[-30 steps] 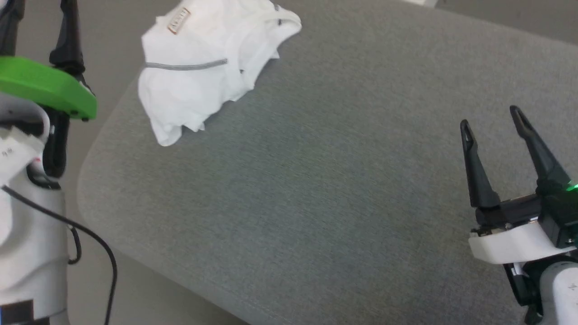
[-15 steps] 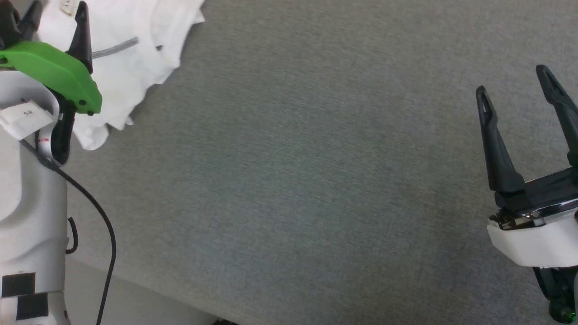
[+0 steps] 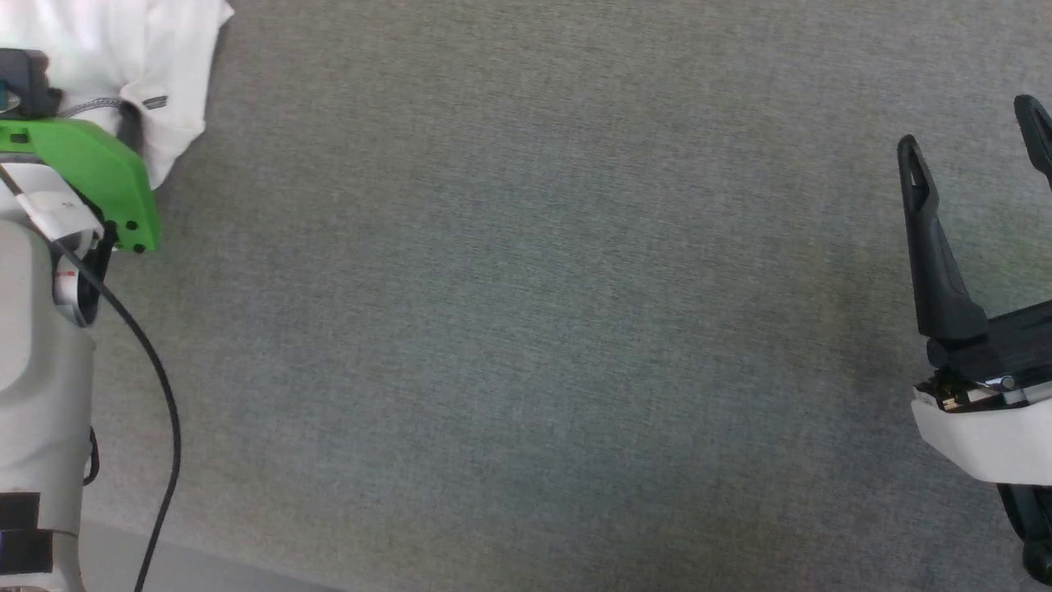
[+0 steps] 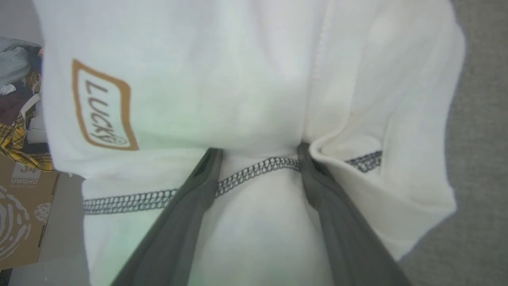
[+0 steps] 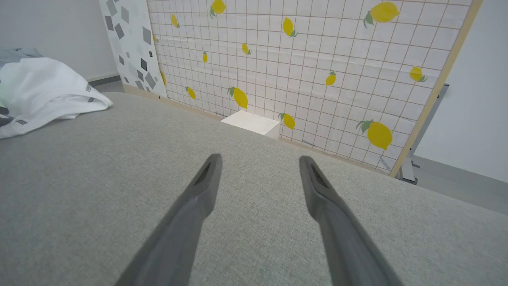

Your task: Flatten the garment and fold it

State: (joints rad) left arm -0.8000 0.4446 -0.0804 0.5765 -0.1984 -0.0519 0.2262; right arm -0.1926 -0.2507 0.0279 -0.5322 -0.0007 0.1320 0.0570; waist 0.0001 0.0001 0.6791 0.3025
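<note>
The left tool (image 4: 258, 155) had its two fingers spread wide, with the tips pushed into the garment (image 4: 246, 79). A ridge of cloth and the grey stitched line (image 4: 131, 200) ran between them. Nothing was pinched yet, so I judge it was set there to close on that ridge and lift the shirt for spreading. The right tool (image 3: 970, 127) was just as wide and empty, hovering over bare table (image 3: 526, 329) well apart from the shirt, probably free to take a second hold. The garment lay bunched on the table's left side, its LUCKY patch (image 4: 104, 107) facing up. Beyond the table stood a white box (image 5: 251, 122) and a lemon-print screen (image 5: 317, 59).
</note>
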